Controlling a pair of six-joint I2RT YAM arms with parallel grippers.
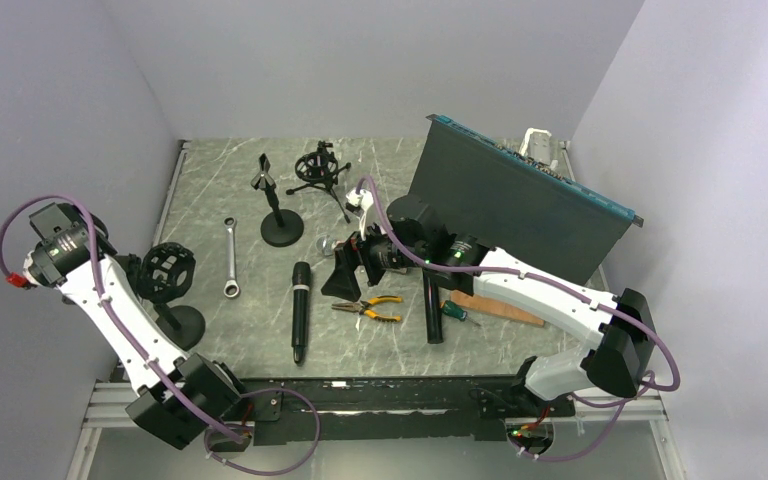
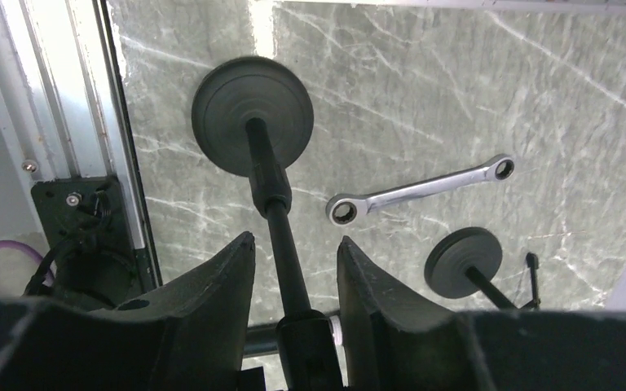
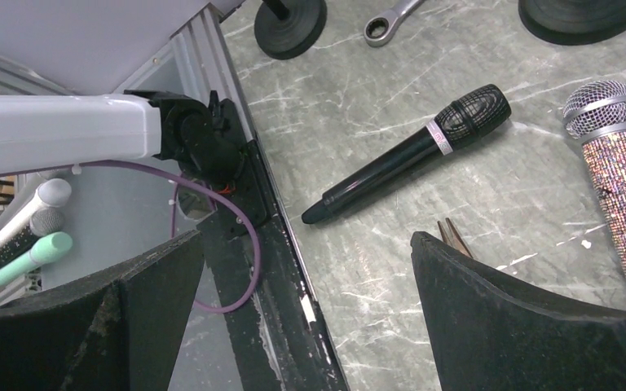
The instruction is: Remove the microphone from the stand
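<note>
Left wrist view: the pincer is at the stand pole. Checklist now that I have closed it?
1. Left pincer closed: ok, with one finger on each side of the stand pole.
2. Pole between the fingers: ok, roughly centred.
3. Base flat on the table: ok.
4. Wrench clear of the base: ok, it lies apart from it.
5. Microphone seated in the shock mount: no, the top view shows the mount empty.
6. Right pincer out of the way: ok, it is open over a black microphone lying mid-table.
</note>
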